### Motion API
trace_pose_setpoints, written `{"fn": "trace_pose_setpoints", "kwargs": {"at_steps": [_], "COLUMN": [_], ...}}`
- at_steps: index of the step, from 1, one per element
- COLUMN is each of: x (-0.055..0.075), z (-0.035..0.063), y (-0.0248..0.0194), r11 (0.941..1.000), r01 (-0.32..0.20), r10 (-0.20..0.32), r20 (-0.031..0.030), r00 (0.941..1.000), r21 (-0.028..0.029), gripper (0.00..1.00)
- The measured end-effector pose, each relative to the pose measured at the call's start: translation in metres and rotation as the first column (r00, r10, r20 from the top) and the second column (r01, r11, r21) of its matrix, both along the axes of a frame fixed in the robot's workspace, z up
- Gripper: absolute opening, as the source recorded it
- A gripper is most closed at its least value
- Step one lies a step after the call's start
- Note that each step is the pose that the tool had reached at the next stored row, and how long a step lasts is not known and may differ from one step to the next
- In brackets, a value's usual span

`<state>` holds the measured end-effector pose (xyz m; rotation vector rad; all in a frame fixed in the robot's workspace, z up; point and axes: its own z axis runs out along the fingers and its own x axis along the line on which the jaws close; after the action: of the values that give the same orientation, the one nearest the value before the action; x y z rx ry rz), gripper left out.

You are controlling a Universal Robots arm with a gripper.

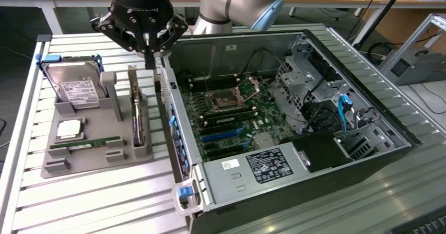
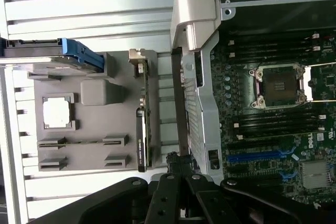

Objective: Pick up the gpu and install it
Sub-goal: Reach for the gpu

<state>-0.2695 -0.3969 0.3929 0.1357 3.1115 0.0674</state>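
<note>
Gripper (image 1: 150, 62) hangs with its fingers pressed together and nothing between them. We see its tip over the narrow strip between the holder (image 1: 97, 163) and the case (image 1: 183, 140), at the far end of the gpu (image 1: 136, 116) and apart from it.

We count one gpu. It stands on its long edge in a slot of the grey holder, with its silver bracket at the end nearest the gripper and a grey upright at each end. The same holder carries one hard drive (image 1: 75, 88) on edge in a blue frame, one square chip (image 1: 70, 129) lying flat, and one memory stick (image 1: 85, 142) in its groove. The hard drive is at the exterior view's left of the gpu and the other two are nearer the camera; none of them touches it.

We count one case, lying on its side with the top panel off, so the board (image 1: 230, 114) is open from above. One blue slot shows on the board in the wrist view. The case's rear wall runs along the gpu just beside it, with only a thin band of slatted table (image 1: 91, 202) between them. Above the gpu's top edge the space is free. Bare table lies past the holder's near edge.
</note>
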Motion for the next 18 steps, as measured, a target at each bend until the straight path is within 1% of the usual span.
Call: {"fn": "trace_pose_setpoints", "kwargs": {"at_steps": [4,11,18], "x": [-0.006,-0.022,-0.024], "z": [-0.0001,-0.0003,-0.0003], "y": [0.0001,0.0003,0.0003], "r11": [1.0000,1.0000,1.0000], "r01": [0.000,0.000,0.001], "r10": [0.000,0.000,-0.001], "r20": [0.0000,0.0000,-0.0001], "r00": [1.0000,1.0000,1.0000], "r21": [0.0000,0.0000,-0.0001], "gripper": [0.11,0.11,0.11]}}
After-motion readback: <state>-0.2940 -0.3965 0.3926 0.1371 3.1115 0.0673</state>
